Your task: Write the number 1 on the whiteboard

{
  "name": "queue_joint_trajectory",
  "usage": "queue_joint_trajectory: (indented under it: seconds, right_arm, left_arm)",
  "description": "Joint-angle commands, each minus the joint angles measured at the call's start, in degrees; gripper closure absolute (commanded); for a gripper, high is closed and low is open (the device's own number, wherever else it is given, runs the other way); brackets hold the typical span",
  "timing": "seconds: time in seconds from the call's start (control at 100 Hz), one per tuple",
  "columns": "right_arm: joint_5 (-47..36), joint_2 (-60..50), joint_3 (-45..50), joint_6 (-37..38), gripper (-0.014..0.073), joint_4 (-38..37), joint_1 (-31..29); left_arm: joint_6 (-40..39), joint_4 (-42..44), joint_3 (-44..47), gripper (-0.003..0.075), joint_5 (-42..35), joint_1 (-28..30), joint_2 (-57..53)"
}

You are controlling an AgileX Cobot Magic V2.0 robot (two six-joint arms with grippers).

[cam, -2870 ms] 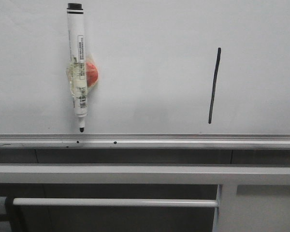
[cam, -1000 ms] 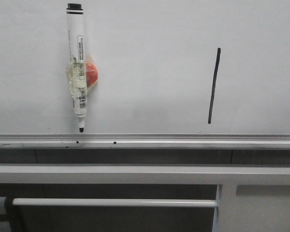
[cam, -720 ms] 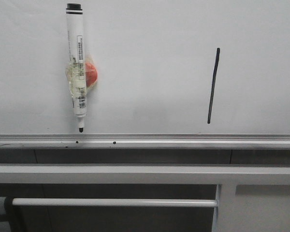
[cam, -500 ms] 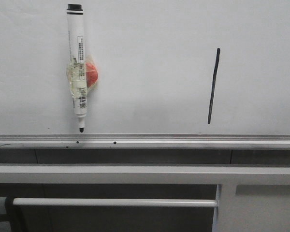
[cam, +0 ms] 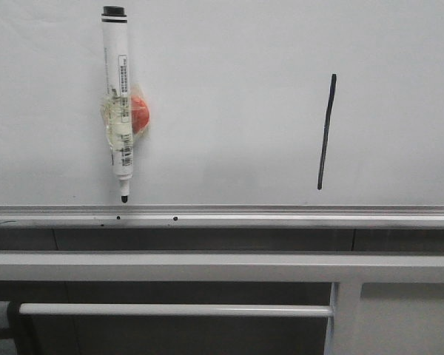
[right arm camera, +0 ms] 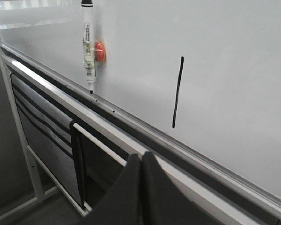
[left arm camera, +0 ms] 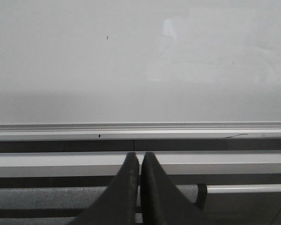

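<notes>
Nothing had visibly changed from the earlier front pictures: the marker pen hung in the same spot and the stroke looked the same as before.

The number 1 was a thin black line on the right part of the whiteboard, nearly upright, its top leaning slightly to the right, its lower end a little above the silver bottom rail. It stood well apart from the pen, which was stuck tip-down to the board's left part by a red magnet under clear tape.

The left gripper was closed, its two dark fingers pressed together with nothing between them, facing the board's rail. The right gripper was likewise closed and empty, away from the board, with the stroke and pen in its view.
</notes>
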Motion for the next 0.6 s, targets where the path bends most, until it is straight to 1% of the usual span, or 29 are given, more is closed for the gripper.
queue_joint_trajectory:
  seconds: [0.0,0.16,0.59]
  right_arm:
    - [-4.3,-0.7,-1.4,-0.3,0.0657,-1.0,-0.2]
    - [-4.3,-0.7,-1.4,-0.3,0.0657,-1.0,-0.2]
    - [-4.3,-0.7,-1.4,-0.3,0.0657,-1.0,-0.2]
  left_arm:
    - [0.3,-0.8,0.4,0.0741,-3.8,0.2,-1.4]
    - [0.3,-0.8,0.4,0.0741,-3.7,1.1,-1.4]
    - [0.3,-0.6,0.4,0.0741,-3.8,1.1,-1.4]
